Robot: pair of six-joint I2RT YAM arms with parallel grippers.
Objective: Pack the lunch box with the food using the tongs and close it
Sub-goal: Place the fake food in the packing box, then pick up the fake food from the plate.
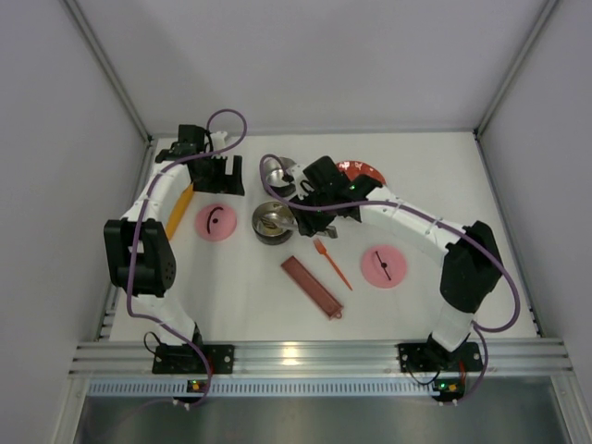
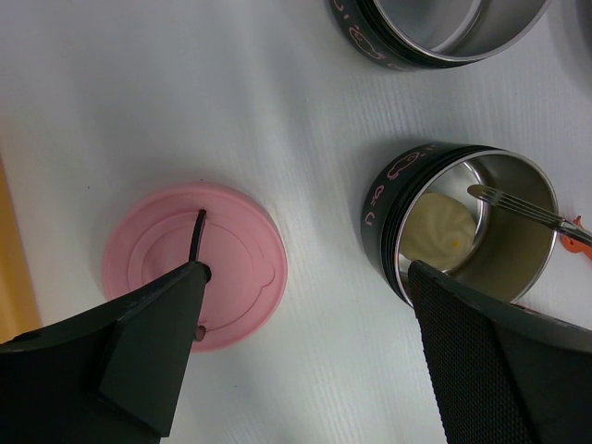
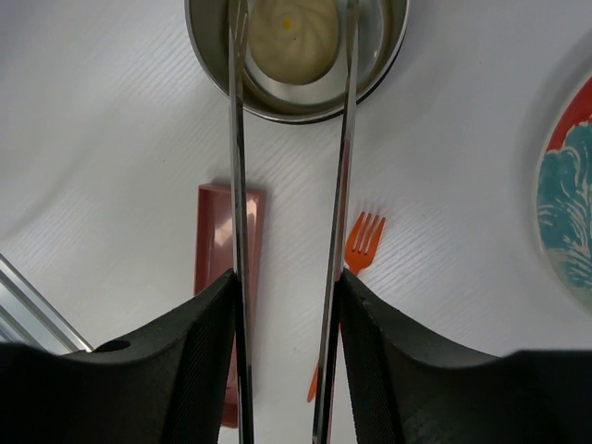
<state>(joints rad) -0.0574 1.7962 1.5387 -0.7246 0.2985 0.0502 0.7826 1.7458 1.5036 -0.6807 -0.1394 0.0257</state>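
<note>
**Right wrist view: tongs straddling the bun inside the tin**

Pinched between the ribbed black pads of the right gripper point(image 3: 287, 305), about half closed: the tongs point(image 3: 236, 166), two slim mirror-bright steel arms, sprung apart and running straight up into the near tin point(image 3: 202, 46) of the lunch box. Tips inside the rim, one on each side of the pale ball point(image 3: 294, 37); touching it or just clear, hard to tell. Probably held far back from the tips for reach and a gentle squeeze. Smooth, domed and dough-like, with a small yellow dot on top; likely soft enough to dent. No fried chunks visible anywhere.

Spread wide and holding nothing: the left gripper point(image 2: 305, 277), poised over the pink lid point(image 2: 148, 259), a matte plastic disc with moulded rings and a thin black curved handle, seemingly ready to cap the tin just beside it. Second tin point(image 2: 435, 28) farther off, polished inside, dark printed band outside. Lying unused on the white table point(image 3: 111, 139): orange fork point(image 3: 363, 236), dark-red tray point(image 3: 217, 240); patterned plate point(image 3: 569, 185) at the right edge.
</note>
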